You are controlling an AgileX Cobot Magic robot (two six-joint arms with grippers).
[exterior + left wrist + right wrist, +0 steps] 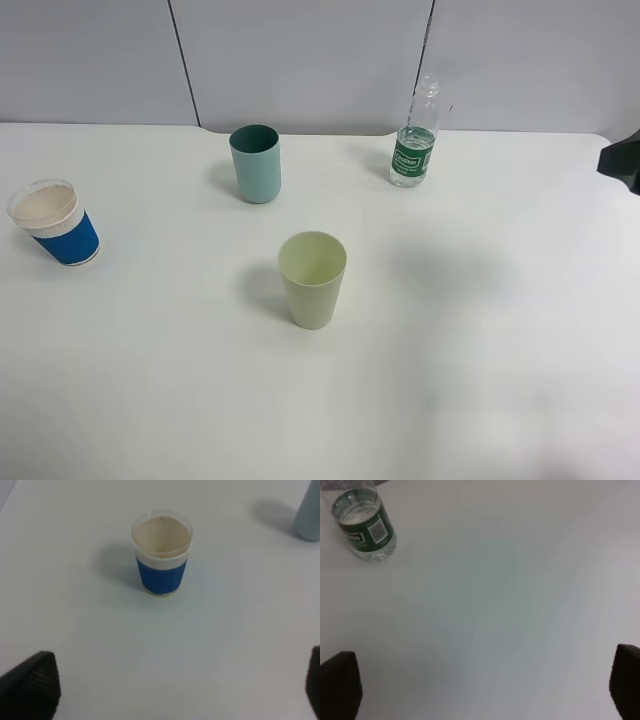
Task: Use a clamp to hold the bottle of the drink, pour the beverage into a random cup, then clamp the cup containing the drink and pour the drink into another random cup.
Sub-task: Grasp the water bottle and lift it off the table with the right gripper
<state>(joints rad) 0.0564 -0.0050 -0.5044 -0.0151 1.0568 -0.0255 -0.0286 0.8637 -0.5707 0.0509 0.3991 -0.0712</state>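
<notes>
The clear bottle (414, 146) with a green label stands upright at the back right of the white table; it also shows in the right wrist view (364, 525). The teal cup (256, 163) stands at the back centre. The blue-and-white cup (55, 223) stands at the far left and shows in the left wrist view (161, 552). My right gripper (482, 690) is open and empty, well short of the bottle; a black part of that arm (622, 160) shows at the right edge. My left gripper (170, 687) is open and empty, short of the blue-and-white cup.
A pale yellow-green cup (313, 279) stands in the middle of the table (480, 350). A grey panelled wall (300, 60) runs behind the table's far edge. The teal cup's side shows at the edge of the left wrist view (309, 515).
</notes>
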